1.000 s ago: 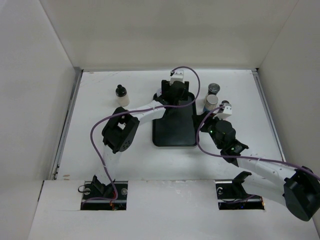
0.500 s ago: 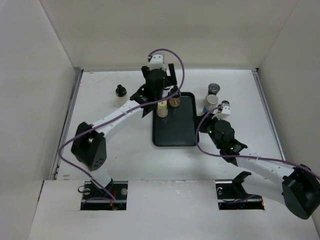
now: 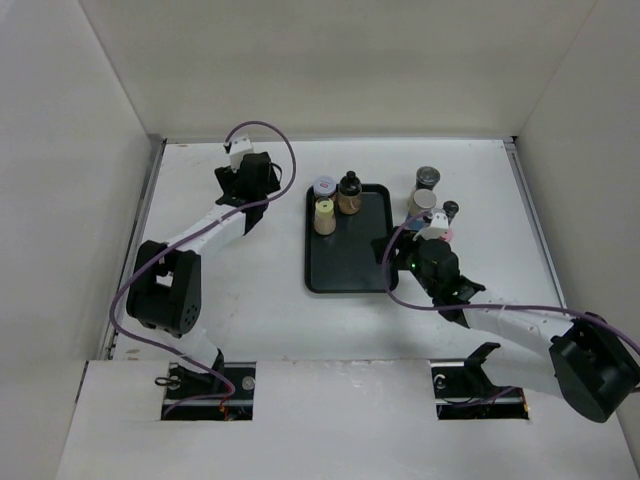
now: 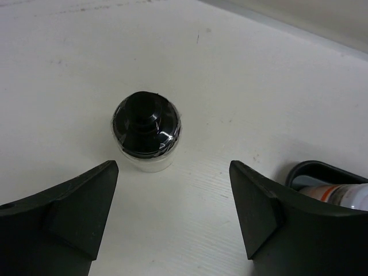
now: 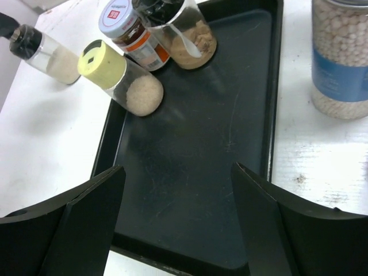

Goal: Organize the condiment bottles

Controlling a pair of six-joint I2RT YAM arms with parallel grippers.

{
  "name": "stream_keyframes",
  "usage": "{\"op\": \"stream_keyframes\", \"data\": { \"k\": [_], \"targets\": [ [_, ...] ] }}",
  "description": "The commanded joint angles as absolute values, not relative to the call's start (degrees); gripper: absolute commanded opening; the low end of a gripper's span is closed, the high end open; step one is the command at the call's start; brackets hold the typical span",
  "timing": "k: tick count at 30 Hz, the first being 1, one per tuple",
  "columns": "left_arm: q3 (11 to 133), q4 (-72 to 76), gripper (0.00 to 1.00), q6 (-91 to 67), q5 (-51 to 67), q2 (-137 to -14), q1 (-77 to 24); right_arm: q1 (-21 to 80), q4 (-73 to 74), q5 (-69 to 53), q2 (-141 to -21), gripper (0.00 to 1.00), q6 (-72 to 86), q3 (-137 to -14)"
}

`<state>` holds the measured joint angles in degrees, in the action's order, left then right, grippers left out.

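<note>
From above, the left arm (image 3: pixel 215 222) reaches to the far left of the worktop (image 3: pixel 230 290) and hides what is beneath its head. Three bottles (image 3: pixel 324 215) stand in the tray's (image 3: pixel 350 270) far corner.

At the left wrist, the left gripper (image 4: pixel 172 172) has its fingers released, with an upright black-capped bottle (image 4: pixel 146 131) just ahead of the gap.

At the right wrist, the right gripper (image 5: pixel 178 169) has its fingers released and empty above the tray.

The right wrist view's top edge crops the white-and-blue jar (image 5: pixel 340 63).

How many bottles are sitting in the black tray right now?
3, all at the far end of the tray: a lilac-lidded jar in the far-left corner, a black-capped bottle to its right, a cream-capped bottle just nearer. None seems hidden.
</note>
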<state>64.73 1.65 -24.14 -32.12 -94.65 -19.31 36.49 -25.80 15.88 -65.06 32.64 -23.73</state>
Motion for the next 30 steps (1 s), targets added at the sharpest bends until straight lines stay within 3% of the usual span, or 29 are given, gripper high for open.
{"op": "stream_keyframes", "data": {
  "k": [1, 30],
  "targets": [
    [64.69, 4.04, 0.77, -25.75, -31.91, -95.79, -17.63, 37.04, -29.27, 14.59, -65.48, 0.81, 32.52, -26.63],
    [73.12, 6.94, 0.65, -22.86, -30.23, -106.08, -12.70, 38.27, -28.83, 14.06, -68.20, 0.79, 31.99, -28.04]
  ]
}}
